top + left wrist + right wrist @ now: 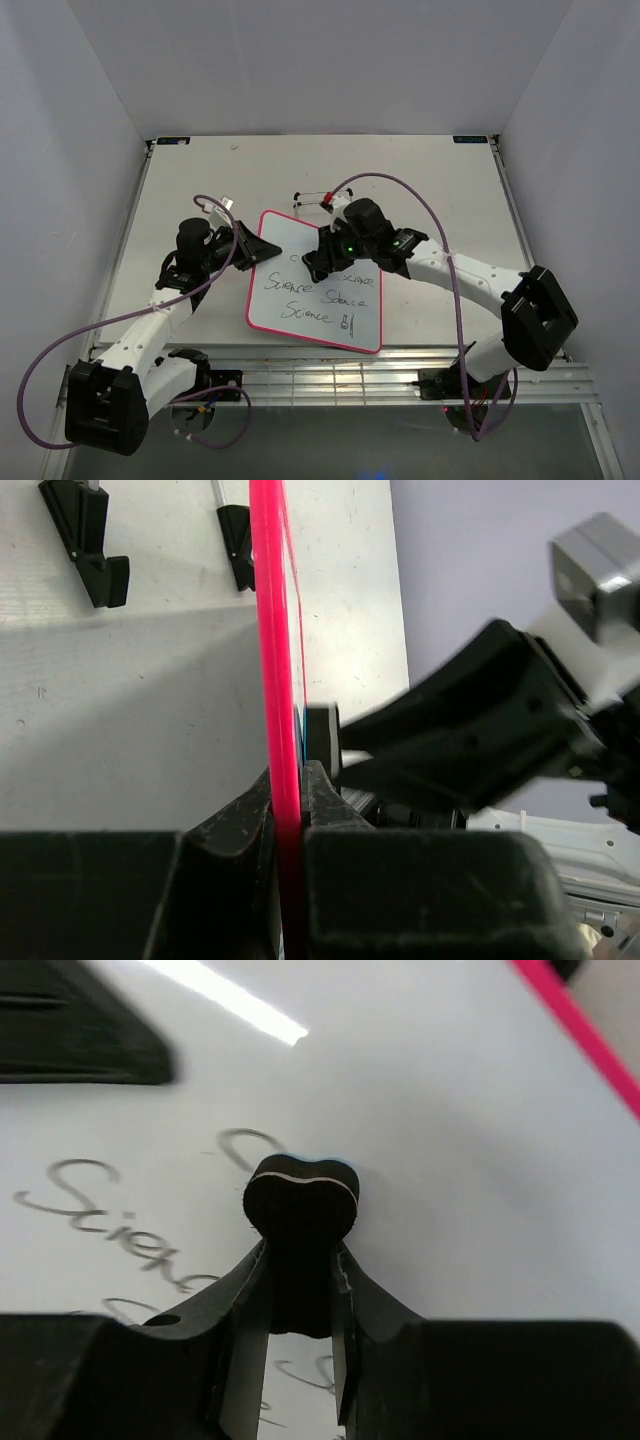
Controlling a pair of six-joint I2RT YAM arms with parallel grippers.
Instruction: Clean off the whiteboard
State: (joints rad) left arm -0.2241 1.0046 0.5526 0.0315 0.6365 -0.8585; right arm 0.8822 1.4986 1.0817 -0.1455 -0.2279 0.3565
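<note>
The whiteboard (300, 300) with its pink-red frame lies tilted on the table, with black "Science" words over its lower part. My left gripper (256, 250) is shut on the board's left edge. In the left wrist view the pink frame (272, 630) runs straight between the jaws of the left gripper (288, 790). My right gripper (320, 262) is over the board's upper middle, shut on a small black bone-shaped eraser (300, 1195). The eraser's end is at the white surface (450, 1140), beside handwriting (110, 1220). The upper right of the board has a "Science" word too.
A thin wire easel stand (312, 196) lies just beyond the board's top corner; its black feet (90, 540) show in the left wrist view. Purple cables loop from both arms. White walls close in the table on three sides.
</note>
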